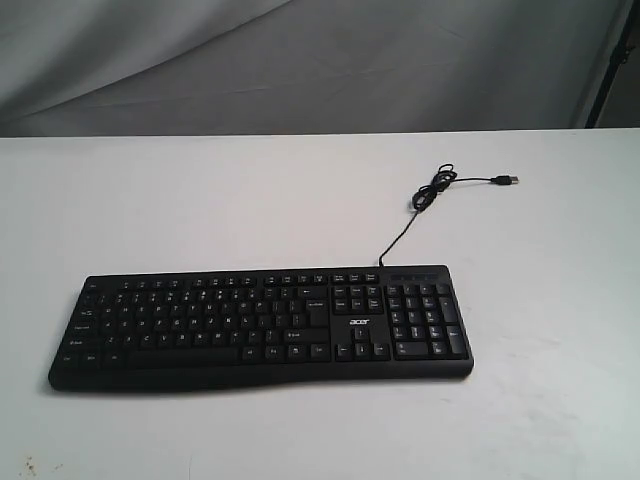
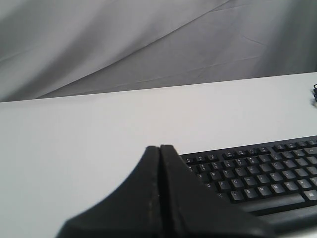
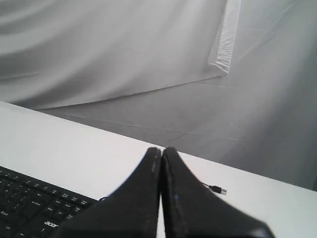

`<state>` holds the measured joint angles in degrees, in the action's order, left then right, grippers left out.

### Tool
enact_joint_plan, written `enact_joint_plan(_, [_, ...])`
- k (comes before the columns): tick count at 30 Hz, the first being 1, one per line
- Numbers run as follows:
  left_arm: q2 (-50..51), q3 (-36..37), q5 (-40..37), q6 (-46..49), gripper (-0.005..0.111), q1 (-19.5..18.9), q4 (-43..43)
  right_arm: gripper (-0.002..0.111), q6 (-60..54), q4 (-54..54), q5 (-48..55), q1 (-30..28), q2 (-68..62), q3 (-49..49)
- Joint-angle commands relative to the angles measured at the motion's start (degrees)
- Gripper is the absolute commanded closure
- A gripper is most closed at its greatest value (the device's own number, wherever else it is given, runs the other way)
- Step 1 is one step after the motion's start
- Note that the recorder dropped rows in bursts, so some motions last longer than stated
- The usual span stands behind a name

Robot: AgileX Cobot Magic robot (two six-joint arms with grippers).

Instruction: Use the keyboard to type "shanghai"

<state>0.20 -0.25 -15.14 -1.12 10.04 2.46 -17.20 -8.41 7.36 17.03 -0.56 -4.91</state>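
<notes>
The black keyboard (image 1: 265, 325) with white legends and an "acer" logo lies flat on the white table, its number pad to the right. Its thin cable (image 1: 430, 195) curls back to a loose USB plug (image 1: 508, 180). Neither arm shows in the exterior view. In the left wrist view my left gripper (image 2: 160, 147) is shut with nothing in it, raised off the table, and the letter keys of the keyboard (image 2: 257, 173) show beside it. In the right wrist view my right gripper (image 3: 162, 149) is shut and empty, with the keyboard (image 3: 29, 203) corner and the USB plug (image 3: 217, 189) either side.
The white table (image 1: 200, 200) carries the keyboard, and small dark specks (image 1: 30, 466) mark it near the front left edge. Grey wrinkled cloth (image 1: 300, 60) hangs behind the far edge. A dark upright (image 1: 615, 70) stands at the back right.
</notes>
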Motion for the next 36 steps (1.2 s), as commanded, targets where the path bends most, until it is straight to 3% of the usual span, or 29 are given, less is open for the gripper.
enact_joint_plan(1, [-0.20, 0.25, 0.16, -0.16, 0.107, 0.20, 0.27, 0.108, 0.01, 5.99, 5.25, -0.47, -6.41, -10.99])
enact_joint_plan(5, [-0.20, 0.25, 0.16, -0.16, 0.107, 0.20, 0.27, 0.108, 0.19, 7.48, 4.04, -0.47, -20.70, -18.24])
enact_joint_plan(8, [-0.20, 0.25, 0.16, -0.16, 0.107, 0.20, 0.27, 0.108, 3.61, 10.16, -6.96, 0.26, -33.97, -19.90])
enact_joint_plan(11, [-0.20, 0.25, 0.16, -0.16, 0.107, 0.20, 0.27, 0.108, 24.25, 14.84, -17.59, 9.58, -48.10, -19.90])
enact_joint_plan(16, [-0.20, 0.25, 0.16, -0.16, 0.107, 0.20, 0.27, 0.108, 26.92, 17.08, -27.46, 22.59, -61.42, -22.65])
enact_joint_plan(23, [-0.20, 0.25, 0.16, -0.16, 0.107, 0.20, 0.27, 0.108, 26.70, 20.30, -8.81, 34.38, -79.46, -41.20])
enact_joint_plan(31, [-0.20, 0.25, 0.16, -0.16, 0.107, 0.20, 0.27, 0.108, 25.23, 22.13, 1.21, 38.38, -93.38, -59.93])
enact_joint_plan(36, [-0.20, 0.25, 0.16, -0.16, 0.107, 0.20, 0.27, 0.108, 25.18, 22.13, 1.71, 38.38, -98.64, -61.83])
